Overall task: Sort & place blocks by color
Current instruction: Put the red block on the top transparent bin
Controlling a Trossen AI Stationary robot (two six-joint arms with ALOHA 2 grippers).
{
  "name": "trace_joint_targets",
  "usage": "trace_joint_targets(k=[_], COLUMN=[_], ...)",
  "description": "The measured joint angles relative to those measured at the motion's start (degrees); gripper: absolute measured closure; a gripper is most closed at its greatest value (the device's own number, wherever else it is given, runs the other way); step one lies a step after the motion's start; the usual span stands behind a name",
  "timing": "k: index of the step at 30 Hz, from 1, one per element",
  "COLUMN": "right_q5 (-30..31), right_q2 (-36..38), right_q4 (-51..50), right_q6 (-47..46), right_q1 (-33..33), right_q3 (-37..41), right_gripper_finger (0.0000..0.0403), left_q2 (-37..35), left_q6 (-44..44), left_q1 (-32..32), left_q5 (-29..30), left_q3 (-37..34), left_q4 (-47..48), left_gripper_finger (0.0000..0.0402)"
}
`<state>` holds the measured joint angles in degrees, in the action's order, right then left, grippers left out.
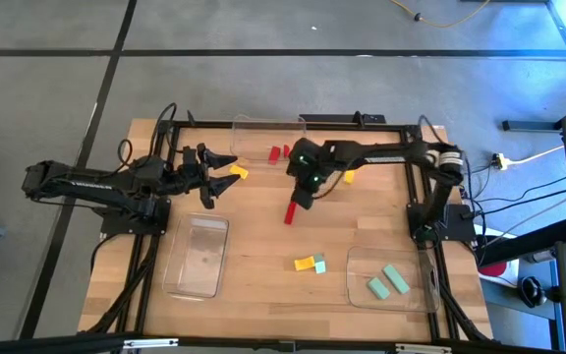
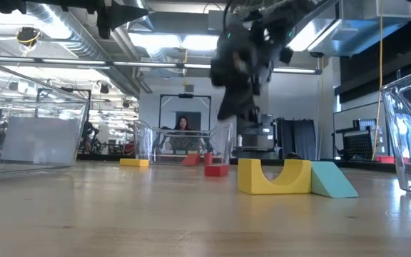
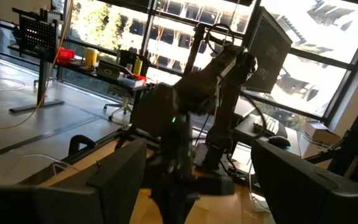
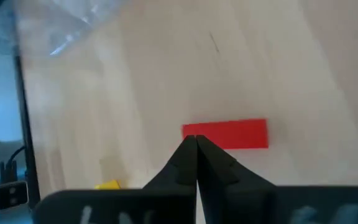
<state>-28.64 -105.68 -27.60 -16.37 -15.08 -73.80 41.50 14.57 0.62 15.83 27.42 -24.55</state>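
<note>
A red bar block (image 1: 290,213) (image 4: 229,134) lies flat on the wooden table near its middle. My right gripper (image 1: 302,199) (image 4: 196,142) hangs shut just above and behind it, clear of it in the low view (image 2: 228,113). My left gripper (image 1: 220,175) waits open above the table's left part, with a small yellow block (image 1: 239,174) on the table beside it. Two red blocks (image 1: 279,152) lie in the clear far tray (image 1: 263,123). A yellow arch block (image 2: 273,176) and a teal wedge (image 2: 332,180) sit together near the front. Two teal blocks (image 1: 387,280) lie in the near right tray (image 1: 357,258).
A clear tray (image 1: 197,256) with no blocks in it lies at the near left. Another yellow block (image 1: 347,177) sits under my right arm. A black frame (image 1: 263,122) runs along the table's far and side edges. A person shows in the room beyond the table (image 2: 183,125).
</note>
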Motion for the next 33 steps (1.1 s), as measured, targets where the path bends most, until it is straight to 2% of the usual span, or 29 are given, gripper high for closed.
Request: trace_joint_targets(k=[5, 9, 12, 16, 21, 24, 28, 33], right_q5=[-2.21, -2.99, 0.76, 6.40, 18.51, 24.02, 27.43, 31.79], right_q2=[3.65, 4.15, 3.87, 2.79, 0.19, -3.05, -8.31, -11.84], right_q4=[-0.31, -0.94, -2.12, -3.28, -6.03, -8.15, -9.56, -9.26], right_q6=[7.21, 15.68, 22.18, 28.75, 40.59, 49.51, 57.88, 64.24], right_q1=[1.42, 3.27, 4.92, 6.45, 8.29, 9.53, 11.23, 12.70], right_q3=[-0.07, -0.07, -0.07, -0.07, -1.84, -4.87, -7.91, -10.63], right_gripper_finger=[0.0386, 0.0357, 0.0313, 0.0229, 0.0123, 0.0082, 0.0069, 0.0078], left_q2=[0.00, -0.02, -0.02, -0.02, -0.02, -0.02, -0.02, -0.02], left_q6=[0.00, 0.10, 0.13, 0.26, 0.35, 0.37, 0.42, 0.42], left_q1=[0.00, -0.01, -0.01, -0.01, 0.01, -0.01, 0.01, 0.01], left_q5=[0.01, 0.01, 0.00, 0.01, 0.20, 0.72, 2.12, 3.04], left_q3=[0.00, 0.00, 0.00, 0.00, 0.00, 0.00, 0.00, 0.00], left_q4=[0.04, 0.04, 0.04, 0.01, -0.36, -0.55, -0.57, -0.53], left_gripper_finger=[0.0120, 0.0120, 0.0120, 0.0120, 0.0120, 0.0120, 0.0120, 0.0120])
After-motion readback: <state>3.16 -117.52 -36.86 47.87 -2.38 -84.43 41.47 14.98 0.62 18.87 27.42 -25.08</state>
